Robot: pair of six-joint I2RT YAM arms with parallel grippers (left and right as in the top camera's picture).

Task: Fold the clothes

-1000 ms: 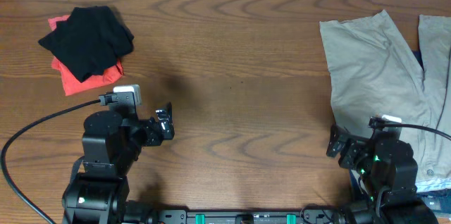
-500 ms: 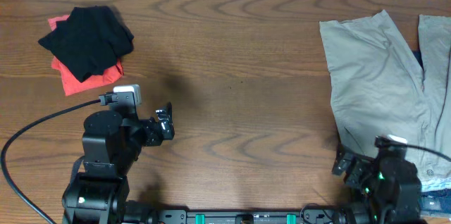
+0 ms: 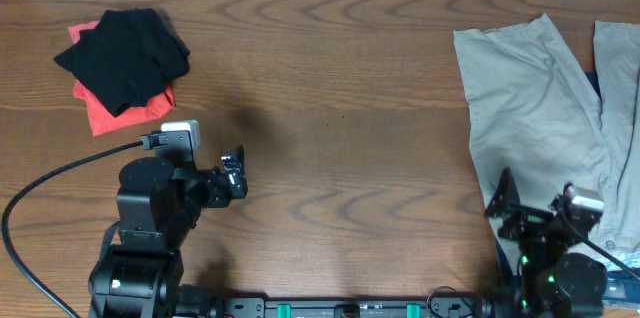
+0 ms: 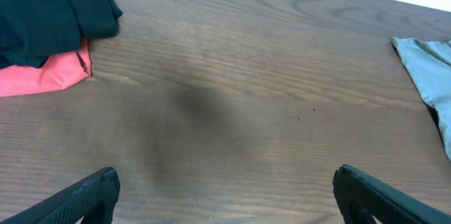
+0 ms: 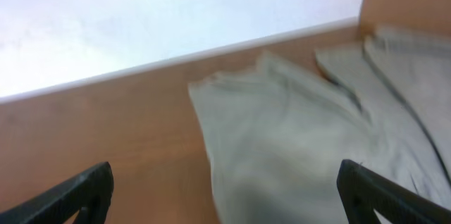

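Note:
Khaki trousers (image 3: pixel 535 108) lie spread flat at the right side of the wooden table; they also show in the right wrist view (image 5: pixel 296 139), blurred. A black garment (image 3: pixel 125 53) lies bunched on a red garment (image 3: pixel 125 110) at the far left; both show in the left wrist view, the black one (image 4: pixel 49 5) over the red one (image 4: pixel 49 75). My left gripper (image 3: pixel 235 173) is open and empty over bare wood (image 4: pixel 225 196). My right gripper (image 3: pixel 500 203) is open and empty at the trousers' near left edge (image 5: pixel 225 196).
Something blue (image 3: pixel 615 278) shows under the trousers at the near right edge. A black cable (image 3: pixel 50 183) runs from the left arm off the near left. The table's far edge meets a white wall (image 5: pixel 141 20).
My right arm has moved a little to the right and turned, so its gripper now points up the table along the trousers' left edge. The left arm has not moved.

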